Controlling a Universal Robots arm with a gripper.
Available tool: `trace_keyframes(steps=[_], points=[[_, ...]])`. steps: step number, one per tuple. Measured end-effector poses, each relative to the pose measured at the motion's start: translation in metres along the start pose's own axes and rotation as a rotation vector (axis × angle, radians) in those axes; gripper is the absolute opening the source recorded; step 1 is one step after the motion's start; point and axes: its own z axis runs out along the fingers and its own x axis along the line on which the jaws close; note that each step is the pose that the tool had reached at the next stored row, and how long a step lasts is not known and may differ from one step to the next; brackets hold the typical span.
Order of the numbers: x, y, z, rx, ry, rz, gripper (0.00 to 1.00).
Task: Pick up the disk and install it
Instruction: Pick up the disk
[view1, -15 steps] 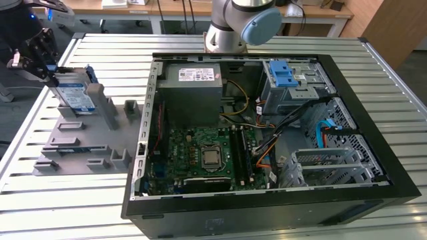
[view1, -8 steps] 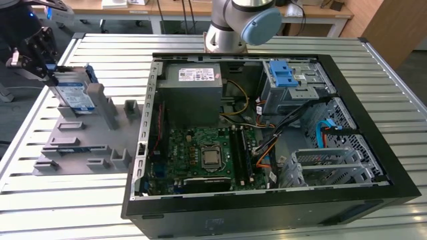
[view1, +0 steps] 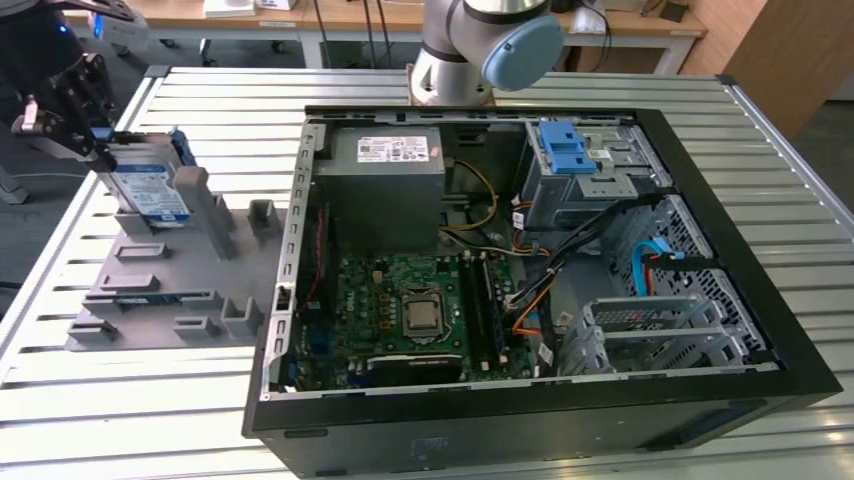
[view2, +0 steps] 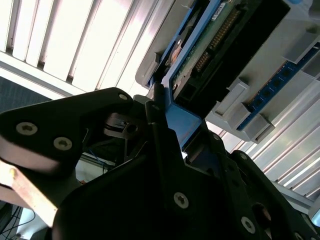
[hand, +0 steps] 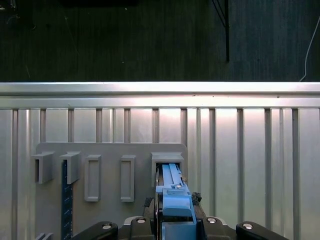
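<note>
Nearest, across the exterior view's lower right, lies the open computer case (view1: 534, 440). Toward the exterior view's left sits the grey holder (view1: 174, 300). In the upper left the disk (view1: 150, 190) stands on edge at its far end, the gripper (view1: 96, 150) apparently clamped on its upper edge.

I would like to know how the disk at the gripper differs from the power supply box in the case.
The disk stands on edge in the grey fixture outside the computer case; the power supply sits inside it. The disk is slim with a blue bracket; the power supply is a bulky box without one. The gripper clasps the disk; nothing touches the power supply. Both are grey metal with a pale label.
</note>
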Motion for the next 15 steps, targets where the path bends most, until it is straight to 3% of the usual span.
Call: trace_keyframes(steps=[15], points=[[-0.0001,0.0000,-0.0048,0.0001,0.0000,0.000,0.36]])
